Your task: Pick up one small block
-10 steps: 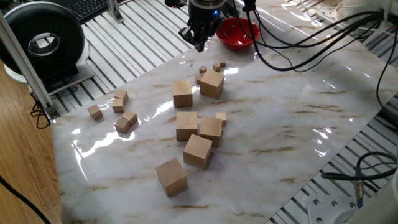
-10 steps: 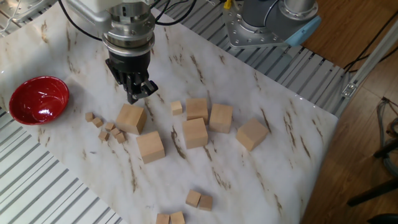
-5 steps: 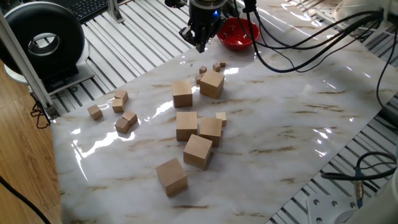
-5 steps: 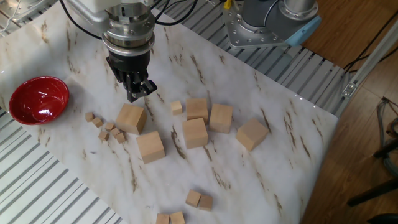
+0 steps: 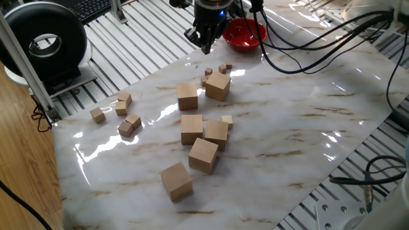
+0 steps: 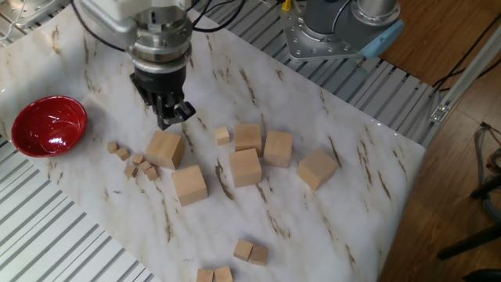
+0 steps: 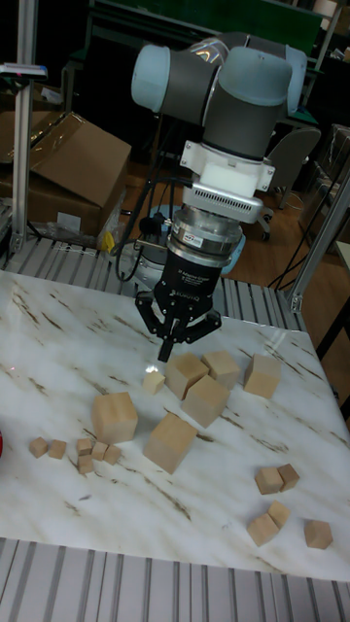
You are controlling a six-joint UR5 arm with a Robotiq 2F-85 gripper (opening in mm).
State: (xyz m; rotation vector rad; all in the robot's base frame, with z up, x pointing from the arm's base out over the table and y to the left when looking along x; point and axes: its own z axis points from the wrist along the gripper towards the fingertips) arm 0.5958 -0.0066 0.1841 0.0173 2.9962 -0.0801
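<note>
On white marbled tabletop (image 6: 360,196) w/ slatted metal surround, tool (image 6: 167,120) hovers clenched, gripping nothing.

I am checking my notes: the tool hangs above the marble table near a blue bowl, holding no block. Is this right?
Not quite: the bowl is red, not blue, as the other fixed view shows. The rest holds: the tool hangs above the marble table near it, holding no block.

Your gripper (image 5: 206,43) hangs above the marble table's (image 5: 307,128) far edge, beside the red bowl (image 5: 245,33). Its fingers appear closed together, holding nothing. Small blocks (image 5: 209,71) lie just below it, clustered beside a large cube (image 5: 218,85).
</note>
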